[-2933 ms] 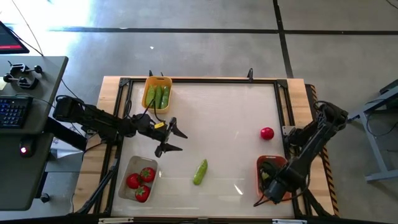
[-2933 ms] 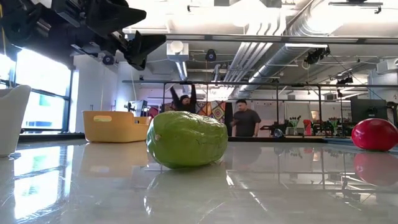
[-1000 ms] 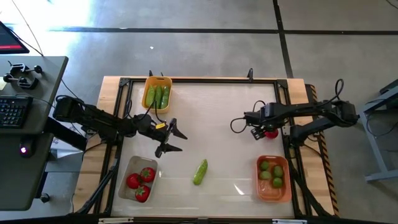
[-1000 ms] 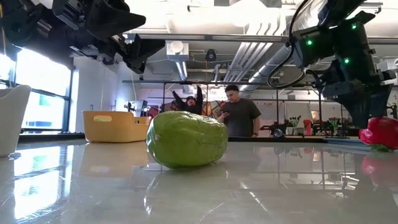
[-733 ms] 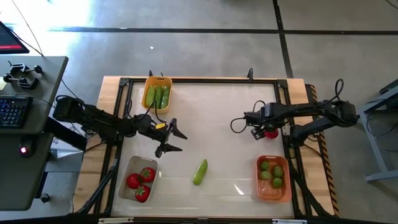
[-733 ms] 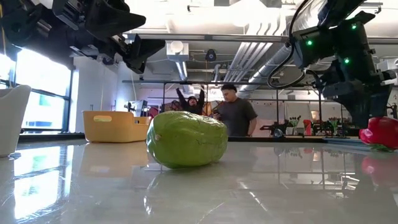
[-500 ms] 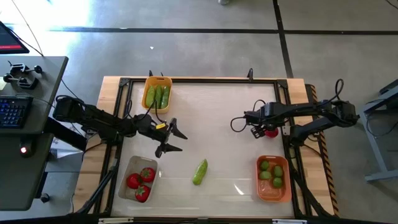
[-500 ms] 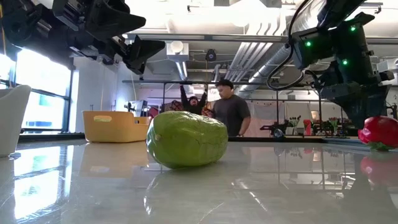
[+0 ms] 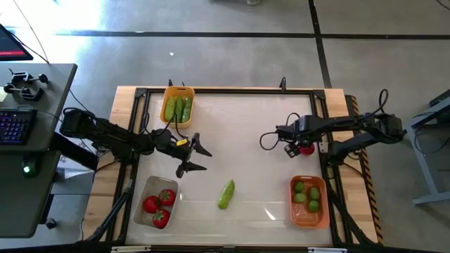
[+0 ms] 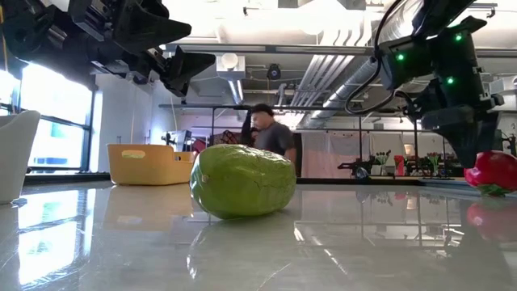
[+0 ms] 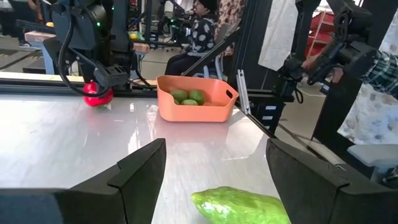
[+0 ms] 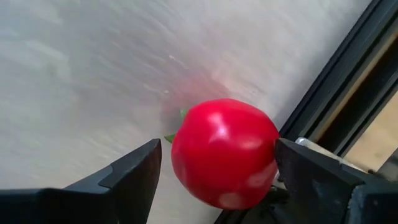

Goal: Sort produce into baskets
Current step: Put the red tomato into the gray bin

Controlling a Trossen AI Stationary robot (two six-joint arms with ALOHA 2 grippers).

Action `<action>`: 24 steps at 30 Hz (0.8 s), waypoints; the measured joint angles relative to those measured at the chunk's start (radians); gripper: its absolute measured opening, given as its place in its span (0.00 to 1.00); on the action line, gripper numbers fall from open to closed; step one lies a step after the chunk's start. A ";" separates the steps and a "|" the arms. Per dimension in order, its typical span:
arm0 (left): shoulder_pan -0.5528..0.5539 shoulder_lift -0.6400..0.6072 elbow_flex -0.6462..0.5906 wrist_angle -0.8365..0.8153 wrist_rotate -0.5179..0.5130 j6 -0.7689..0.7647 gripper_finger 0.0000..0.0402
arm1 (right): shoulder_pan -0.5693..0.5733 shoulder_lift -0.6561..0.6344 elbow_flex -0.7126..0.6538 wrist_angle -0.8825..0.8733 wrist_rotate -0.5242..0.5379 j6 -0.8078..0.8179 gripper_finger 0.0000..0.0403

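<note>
A red tomato (image 9: 306,148) lies on the table near the right edge; it also shows in the right wrist view (image 12: 225,152). My right gripper (image 9: 302,149) is open just above the table, one finger on either side of the tomato; whether they touch it I cannot tell. A green cucumber (image 9: 226,194) lies on its side near the front middle. My left gripper (image 9: 207,160) is open and empty above the table, left of the middle, with the cucumber (image 11: 239,205) in front of its fingers.
A yellow basket (image 9: 177,105) with cucumbers stands at the far left. A clear basket (image 9: 156,202) with three tomatoes stands at the near left. A darker orange basket (image 9: 309,201) with limes stands at the near right. The black frame rail (image 12: 348,87) runs beside the tomato. A person walks in the room behind.
About three seconds ago my right gripper was at the darker orange basket; it has since gone toward the table's far edge to the tomato, and has kept still there for the last second. The tomato has rolled a little, and the cucumber has stayed in place.
</note>
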 joint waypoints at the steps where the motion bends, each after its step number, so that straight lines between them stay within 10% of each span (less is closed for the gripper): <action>1: 0.000 0.000 0.000 0.000 0.000 0.000 0.66 | 0.003 0.000 0.000 0.000 0.000 -0.018 0.75; 24: 0.001 0.000 0.000 -0.007 -0.007 0.025 0.66 | 0.029 0.000 0.114 -0.024 0.059 -0.065 0.75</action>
